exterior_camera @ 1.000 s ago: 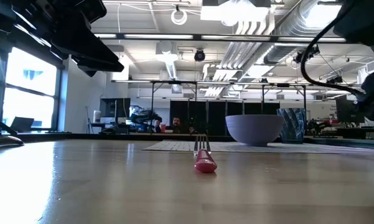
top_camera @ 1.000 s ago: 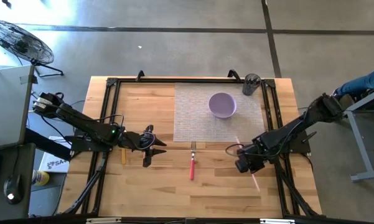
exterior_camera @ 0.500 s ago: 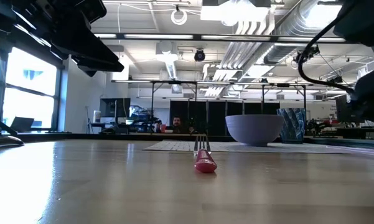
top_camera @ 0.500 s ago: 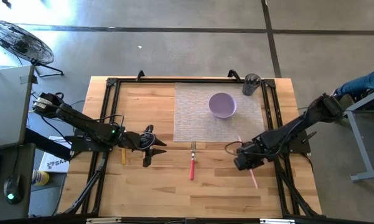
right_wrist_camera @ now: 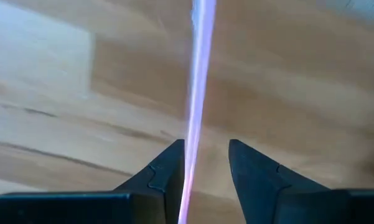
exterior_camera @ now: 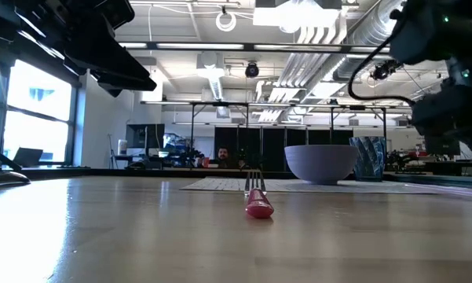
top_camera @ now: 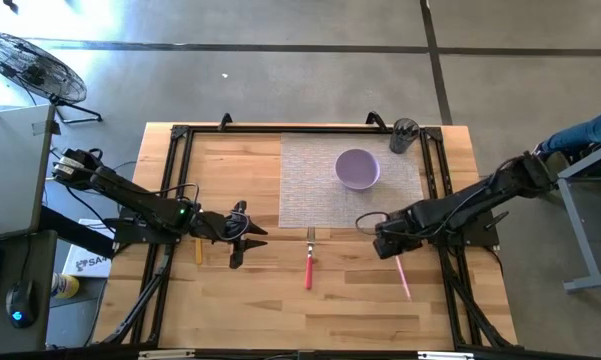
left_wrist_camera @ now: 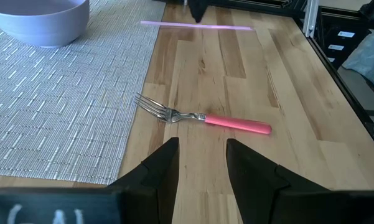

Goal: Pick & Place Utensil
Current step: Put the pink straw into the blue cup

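Note:
A fork point(top_camera: 308, 266) with a pink handle lies flat on the bare wood near the placemat's near edge; the low view shows the fork point(exterior_camera: 257, 196) end on. A thin pink stick point(top_camera: 404, 278) lies flat on the wood to its right. My right gripper point(top_camera: 380, 240) is open and hovers over the stick's far part. In the right wrist view the stick point(right_wrist_camera: 198, 74) runs between the fingers of that gripper point(right_wrist_camera: 205, 168). My left gripper point(top_camera: 252, 236) waits open to the left of the fork, which lies ahead of that gripper point(left_wrist_camera: 202, 158) as the fork point(left_wrist_camera: 202, 118).
A lavender bowl point(top_camera: 357, 168) stands on the woven placemat point(top_camera: 305, 185) toward the far right. A dark cup point(top_camera: 404, 135) stands at the mat's far right corner. A black frame point(top_camera: 175, 180) borders the table. Bare wood lies near the near edge.
My right gripper has moved toward the table's far edge and a little left, along the pink stick toward the placemat, and it has opened. The fork, the bowl and my left arm have kept still.

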